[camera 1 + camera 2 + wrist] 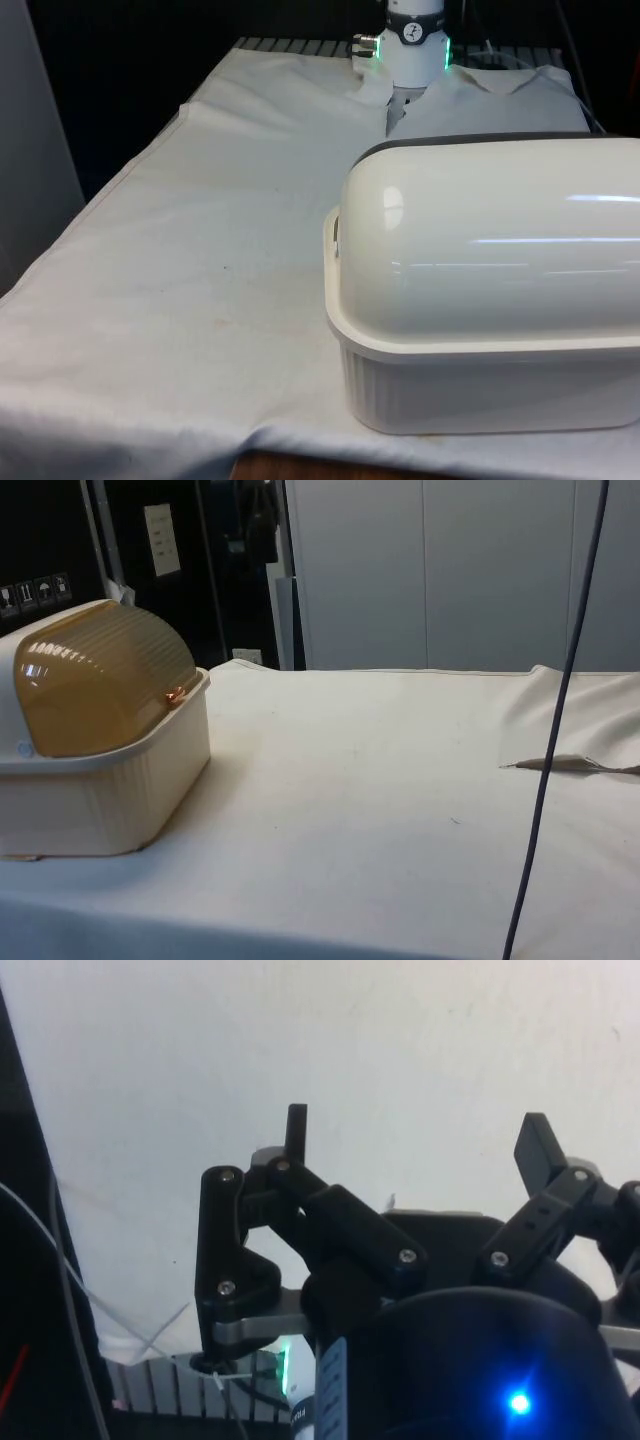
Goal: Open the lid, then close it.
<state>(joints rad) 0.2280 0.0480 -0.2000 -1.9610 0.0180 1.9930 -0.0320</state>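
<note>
Front view: the box (pixel 480 390) stands at the near end of the table (pixel 180 300), on the front view's right, with its back turned to this camera, so the pale rounded shell hides the lid from here. The arm rises at the table's far end, past the box, with bare cloth between the two.

In the side view the box sits at the table's edge, and its amber lid (pixel 100 680) is down, the lower rim resting on the box's front wall. A small knob (pixel 175 695) sticks out at the lid's lower edge, on the side that faces the open stretch of cloth, which is the side the arm would come from. The box's long axis appears to run across the table, so the lid should roll up and back over the shell, away from the arm.

In the wrist view the gripper (pixel 420 1140) hangs over plain white cloth with its fingers (pixel 296 1130) spread wide and nothing between them; neither box nor lid is beneath it.

So the lid lies well apart from the gripper, toward the table's near end, its knob turned toward the arm. As I judge it, the opening has not begun, and the coming move is a reach across the cloth to that knob.
</note>
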